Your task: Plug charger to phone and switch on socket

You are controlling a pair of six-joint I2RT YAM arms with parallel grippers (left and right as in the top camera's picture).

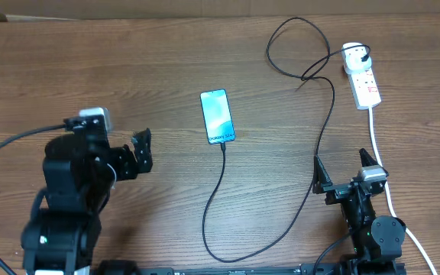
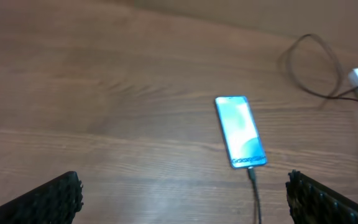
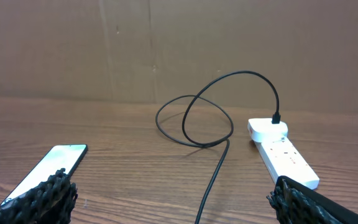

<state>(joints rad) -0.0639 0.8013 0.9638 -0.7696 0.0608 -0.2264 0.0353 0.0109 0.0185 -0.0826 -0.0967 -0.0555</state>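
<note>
Brown wood-grain bench (image 1: 90,61), both arms at the near edge. The slim black-edged smartphone with a light blue screen (image 1: 217,116) lies flat, screen up, around bench centre, its text end toward the robot. The long thin black charger cable (image 1: 323,130) has its small connector tip at the phone's near end; it looks seated in the port in the overhead and left wrist views. From there the cable runs toward the near edge, curves right, climbs between the phone and the right arm, makes a loose loop near the far edge, and ends in a black plug (image 1: 365,55) in a white charger block sitting on the far end of the narrow white power strip with red markings (image 1: 363,80), far right on the bench. Switch position is too small to tell. The strip's thick white cord (image 1: 380,176) trails back past the right arm. Left hand (image 1: 143,151) is spread wide and empty, left of the phone and apart from it. Right hand (image 1: 341,164) is spread wide and empty at near right, just beside the white cord, with the cable passing close to its left finger.
</note>
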